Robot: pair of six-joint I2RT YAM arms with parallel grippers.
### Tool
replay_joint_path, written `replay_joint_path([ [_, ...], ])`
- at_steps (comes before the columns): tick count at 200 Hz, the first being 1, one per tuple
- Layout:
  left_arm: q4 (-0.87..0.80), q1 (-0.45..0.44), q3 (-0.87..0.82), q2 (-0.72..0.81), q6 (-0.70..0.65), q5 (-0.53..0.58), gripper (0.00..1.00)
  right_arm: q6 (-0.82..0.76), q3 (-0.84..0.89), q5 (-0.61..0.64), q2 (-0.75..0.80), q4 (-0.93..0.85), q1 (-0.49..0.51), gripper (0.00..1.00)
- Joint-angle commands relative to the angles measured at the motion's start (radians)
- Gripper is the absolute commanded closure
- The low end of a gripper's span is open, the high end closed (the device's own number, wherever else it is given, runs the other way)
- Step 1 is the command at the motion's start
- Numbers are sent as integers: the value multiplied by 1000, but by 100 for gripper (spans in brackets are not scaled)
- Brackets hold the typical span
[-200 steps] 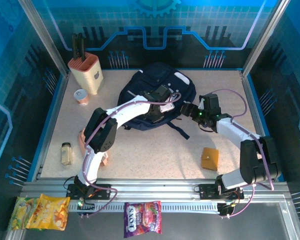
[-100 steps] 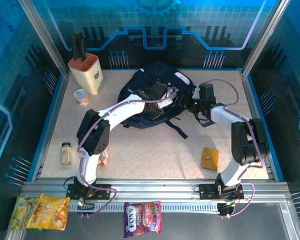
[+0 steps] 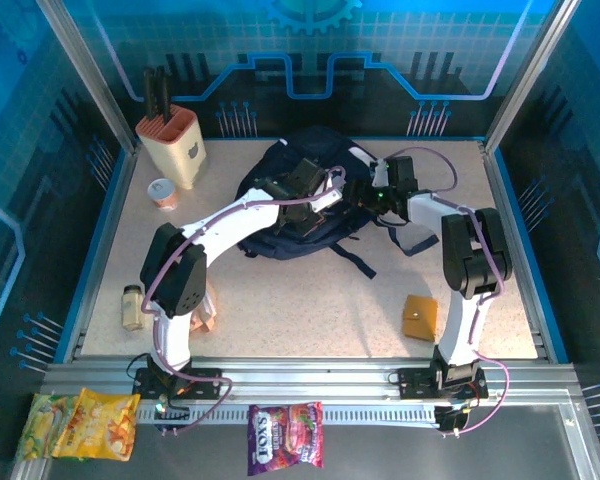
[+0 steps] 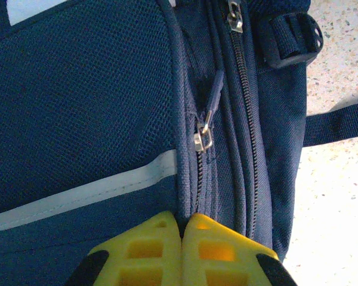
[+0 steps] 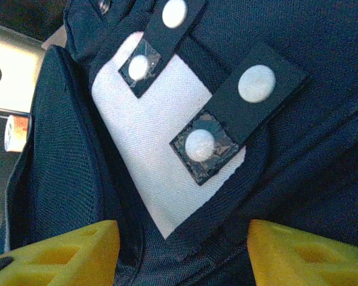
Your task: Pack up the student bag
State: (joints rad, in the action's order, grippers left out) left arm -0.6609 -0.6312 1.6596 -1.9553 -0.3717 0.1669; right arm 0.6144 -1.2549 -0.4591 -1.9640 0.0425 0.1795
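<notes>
- The student bag (image 3: pixel 325 150), dark navy, lies flat at the far middle of the speckled desk (image 3: pixel 300 310), with a black strap (image 3: pixel 355 262) trailing towards the near side.
- My left gripper (image 4: pixel 182 229) is on the bag. Its yellow fingers are pressed fully together at a zip seam, just below a small metal zip pull (image 4: pixel 204 134). I cannot tell whether any fabric is pinched between them.
- A pale stripe (image 4: pixel 83 196) crosses the bag's mesh panel to the left of that seam.
- My right gripper (image 5: pixel 185 253) is at the bag's right side, its fingers spread well apart. Between them sits a white patch (image 5: pixel 161 161) with black snap tabs. It grips nothing I can make out.
- At far left are a knife block (image 3: pixel 170 140) and a small cup (image 3: pixel 161 192).
- A jar (image 3: pixel 132 306) stands near left, and an orange box (image 3: pixel 418 316) near right.
- Snack packets (image 3: pixel 285 435) lie on the near rail.
</notes>
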Motion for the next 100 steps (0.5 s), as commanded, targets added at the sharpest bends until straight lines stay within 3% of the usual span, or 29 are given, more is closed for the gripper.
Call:
replay_joint_path([
  [1, 34, -1, 0, 55, 28, -29, 100, -55, 29, -106, 2, 13, -15, 41],
  [57, 34, 1, 12, 44, 24, -12, 100, -119, 142, -268, 92, 33, -17, 48],
  [100, 30, 2, 22, 36, 29, -15, 100, -201, 153, -236, 110, -37, -17, 60],
])
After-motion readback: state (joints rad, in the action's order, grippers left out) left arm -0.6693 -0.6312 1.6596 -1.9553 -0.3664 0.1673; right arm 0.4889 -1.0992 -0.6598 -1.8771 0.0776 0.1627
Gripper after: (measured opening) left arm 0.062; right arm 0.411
